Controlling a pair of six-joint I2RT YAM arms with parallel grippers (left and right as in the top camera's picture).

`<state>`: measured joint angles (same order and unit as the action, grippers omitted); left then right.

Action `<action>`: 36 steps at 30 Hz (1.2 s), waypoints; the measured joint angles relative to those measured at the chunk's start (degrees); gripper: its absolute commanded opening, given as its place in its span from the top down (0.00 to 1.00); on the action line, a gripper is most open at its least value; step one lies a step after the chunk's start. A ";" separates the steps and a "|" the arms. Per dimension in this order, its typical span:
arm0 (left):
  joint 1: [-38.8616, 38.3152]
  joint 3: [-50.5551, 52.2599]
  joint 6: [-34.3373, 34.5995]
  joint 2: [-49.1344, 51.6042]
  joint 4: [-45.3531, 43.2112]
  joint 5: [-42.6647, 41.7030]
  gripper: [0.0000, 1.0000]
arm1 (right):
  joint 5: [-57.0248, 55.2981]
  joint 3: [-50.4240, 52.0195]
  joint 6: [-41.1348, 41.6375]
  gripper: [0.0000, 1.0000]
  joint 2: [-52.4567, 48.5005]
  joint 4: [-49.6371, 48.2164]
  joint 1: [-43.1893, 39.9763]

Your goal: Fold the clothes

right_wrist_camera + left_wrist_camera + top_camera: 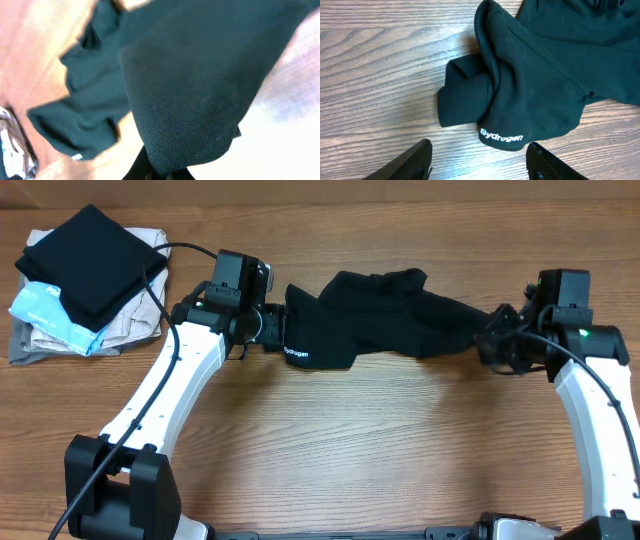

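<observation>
Black shirt [380, 315]: bunched in a loose, uneven band across the far middle of the table [400, 440], stretched between the two grippers.
Left gripper [272, 326]: fingers [415, 162] spread fairly wide with nothing between them, over bare wood.
Shirt edge at the left fingers: a rolled hem with white lettering [502, 136] lies just ahead of the gap between the tips, apart from both.
Right gripper [497, 342]: fingers closed tight on the shirt's right end. In the wrist view the cloth rises straight out of the pinch and fills most of the frame.
Open room, left fingers: bare wood beneath them and out to their left.
Open room, right fingers: clear table on the near side; cloth crowds the other side.
Folded garments [90, 280]: a stack at the far left corner, well apart from the left fingers.
</observation>
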<state>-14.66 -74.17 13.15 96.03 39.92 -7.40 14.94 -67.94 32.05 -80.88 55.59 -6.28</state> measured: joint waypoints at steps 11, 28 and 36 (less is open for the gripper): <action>0.00 0.00 0.00 0.00 0.00 -0.02 0.36 | 1.16 -0.59 0.87 0.96 -0.31 3.26 -0.07; 0.00 0.00 0.00 0.00 1.36 -0.02 0.36 | -5.05 -17.79 -1.46 0.96 -6.21 28.68 -0.04; 0.00 0.00 0.00 0.00 2.12 -0.02 0.36 | -6.47 -18.03 -4.00 0.96 -5.57 39.23 -0.04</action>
<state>-14.66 -74.17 13.15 96.03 42.04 -7.42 8.47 -85.97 28.05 -86.46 94.83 -6.33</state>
